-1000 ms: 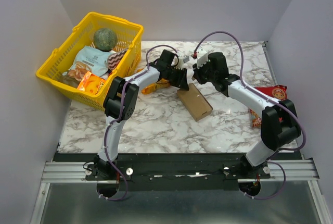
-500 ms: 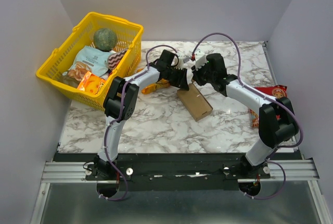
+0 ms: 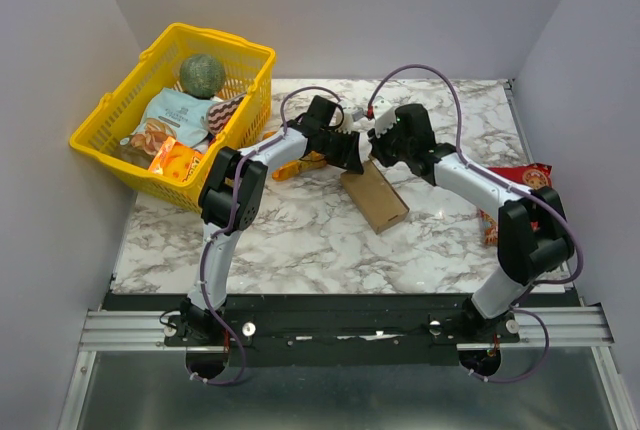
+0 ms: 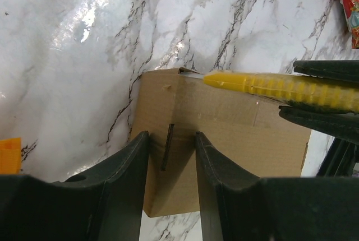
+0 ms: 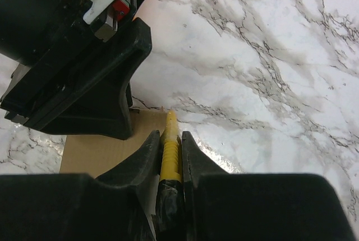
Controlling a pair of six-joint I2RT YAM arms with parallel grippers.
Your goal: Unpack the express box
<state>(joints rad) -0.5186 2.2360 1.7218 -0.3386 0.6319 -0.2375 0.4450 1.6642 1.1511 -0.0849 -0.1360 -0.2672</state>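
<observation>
**Cutter tip at the box's far end**

Both arms reach inward and meet over the express box (image 3: 376, 198), which lies mid-surface (image 3: 300, 240). The left tool (image 4: 171, 138) is partly closed on the box and grips it. The right tool (image 5: 169, 137) clamps a yellow cutter (image 5: 170, 152) and has edged slightly left. The box has not moved.

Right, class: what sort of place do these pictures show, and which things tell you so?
Probably a robot test cell: plain walls boxing in a marble-look table, a left arm and right arm bolted to a rail, the right gripper holding a yellow cutter at the express box.
</observation>
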